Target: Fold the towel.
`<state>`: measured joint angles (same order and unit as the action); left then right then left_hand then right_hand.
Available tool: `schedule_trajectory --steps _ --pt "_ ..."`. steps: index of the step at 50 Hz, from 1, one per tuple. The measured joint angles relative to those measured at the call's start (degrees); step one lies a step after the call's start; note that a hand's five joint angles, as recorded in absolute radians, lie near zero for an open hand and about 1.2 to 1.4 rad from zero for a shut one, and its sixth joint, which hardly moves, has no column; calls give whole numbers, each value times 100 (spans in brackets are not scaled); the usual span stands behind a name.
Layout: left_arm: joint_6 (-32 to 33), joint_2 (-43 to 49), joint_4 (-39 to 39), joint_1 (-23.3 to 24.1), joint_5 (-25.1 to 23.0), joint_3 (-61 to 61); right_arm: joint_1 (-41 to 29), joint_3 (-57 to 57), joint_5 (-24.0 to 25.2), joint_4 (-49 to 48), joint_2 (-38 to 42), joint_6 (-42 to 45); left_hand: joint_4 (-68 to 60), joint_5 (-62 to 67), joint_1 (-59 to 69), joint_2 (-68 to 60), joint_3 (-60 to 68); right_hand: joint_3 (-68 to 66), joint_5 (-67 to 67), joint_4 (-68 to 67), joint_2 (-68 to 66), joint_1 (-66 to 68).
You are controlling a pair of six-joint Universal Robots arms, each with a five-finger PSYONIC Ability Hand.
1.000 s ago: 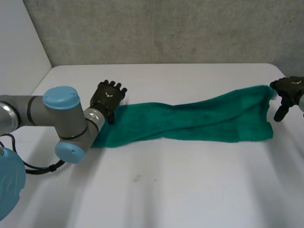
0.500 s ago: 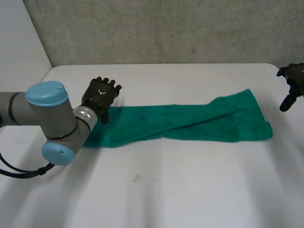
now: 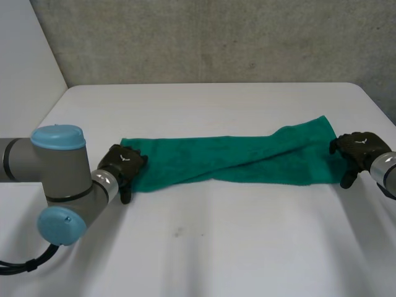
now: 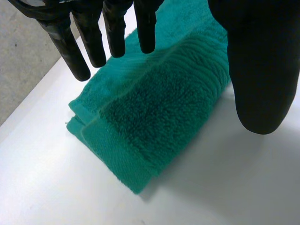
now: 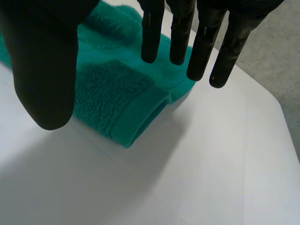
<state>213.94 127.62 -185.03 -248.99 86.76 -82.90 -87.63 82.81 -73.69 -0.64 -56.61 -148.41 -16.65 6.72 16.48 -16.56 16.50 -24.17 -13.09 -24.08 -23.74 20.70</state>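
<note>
lying doubled on our smooth white surface (image 3: pixel 216 247), the plush green towel (image 3: pixel 235 158) has our left hand (image 3: pixel 122 164) and right hand (image 3: pixel 359 147) released at its ends.

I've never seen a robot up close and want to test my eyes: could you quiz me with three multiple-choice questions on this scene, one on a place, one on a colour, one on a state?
1. Where is the left robot hand?
A) at the left end of the towel
B) over the towel's middle
C) far from the towel

2. What colour is the towel?
A) red
B) white
C) green

3. How is the right robot hand?
A) clenched in a fist
B) open, fingers straight over the towel's right end
C) gripping a cup

Answers: 1 A, the head view shows it at that end's near corner; 2 C, green in every view; 3 B, its wrist view shows straight fingers and thumb apart above the towel's end.
</note>
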Motion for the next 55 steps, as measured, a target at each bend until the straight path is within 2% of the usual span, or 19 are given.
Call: schedule_trajectory --steps 6,9,11,12,14,15,16,18,20,25,33,39,40,41,42,43,44,47,55 --pt "8 13 -32 -9 43 -31 -19 -192 -29 -169 403 13 -205 212 219 -207 207 -566 -538 -567 -626 494" --pt "9 20 -35 -19 53 -43 -24 -336 -82 -173 631 48 -392 393 417 -388 393 -2372 -2315 -2376 -2450 2036" --pt "8 22 -34 -27 55 -50 -21 -366 -100 -171 676 57 -549 553 625 -548 556 -2372 -2315 -2376 -2450 2036" --pt "8 19 -34 -49 58 -77 -10 -413 -139 -170 732 73 -1674 1650 1788 -1757 1675 -3928 -3852 -3950 -4037 3215" --pt "8 16 -34 -60 58 -92 -6 -421 -152 -170 737 76 -1674 1650 1788 -1757 1675 -4184 -4124 -4226 -4308 3388" --pt "8 10 -34 -78 60 -114 3 -427 -176 -169 733 82 -3044 2969 2582 -3123 3106 -4287 -4214 -4336 -4366 3421" --pt "8 6 -30 -91 61 -133 12 -422 -199 -167 703 85 -3247 3178 2639 -3324 3242 -4320 -4228 -4377 -4368 3421" --pt "8 -9 -11 -118 63 -184 34 -384 -239 -158 571 90 -4560 4507 3147 -4599 4518 -4323 -4228 -4386 -4368 3421" --pt "10 -30 6 -132 66 -235 63 -305 -269 -137 366 99 -5056 5012 3143 -5035 4958 -4323 -4229 -4395 -4368 3421" --pt "15 -234 35 -170 127 -441 122 -47 -277 1 -157 188 -5150 5096 3160 -5095 5023 -4323 -4229 -4395 -4368 3421" --pt "7 -1076 24 -387 182 -987 251 256 -266 530 -785 569 -5152 5096 4583 -5182 5120 -4323 -4238 -4395 -4368 3421" --pt "-7 -1468 -3 -478 152 -1313 517 388 -265 820 -945 993 -4632 4648 4545 -4624 4639 -4323 -4239 -4396 -4368 3421" --pt "-6 -1514 -8 -474 142 -1406 571 425 -263 847 -952 1074 -2934 2964 2776 -2950 2972 -4323 -4239 -4396 -4368 3421" --pt "-5 -1517 -10 -470 141 -1427 598 453 -258 857 -951 1112 -2934 2964 2776 -2950 2972 -4323 -4239 -4396 -4368 3421" --pt "-3 -1503 -9 -455 141 -1469 631 495 -252 859 -946 1150 -1563 1566 1260 -1506 1616 -4323 -4278 -4396 -4368 3421" --pt "-3 -1503 -9 -455 141 -1469 631 495 -252 859 -946 1150 -1563 1566 1260 -1506 1616 -4323 -4278 -4396 -4368 3421" --pt "1 -1455 -7 -428 149 -1513 688 565 -242 847 -935 1189 -710 697 498 -702 740 -4323 -4299 -4396 -4368 3421" --pt "5 -1394 0 -401 164 -1537 811 661 -226 809 -920 1209 -157 130 213 -198 232 -4323 -4300 -4396 -4368 3421" --pt "1 -1447 30 -407 185 -1531 1619 726 -237 703 -957 1512 -129 95 213 -138 205 -4323 -4301 -4396 -4368 3421"
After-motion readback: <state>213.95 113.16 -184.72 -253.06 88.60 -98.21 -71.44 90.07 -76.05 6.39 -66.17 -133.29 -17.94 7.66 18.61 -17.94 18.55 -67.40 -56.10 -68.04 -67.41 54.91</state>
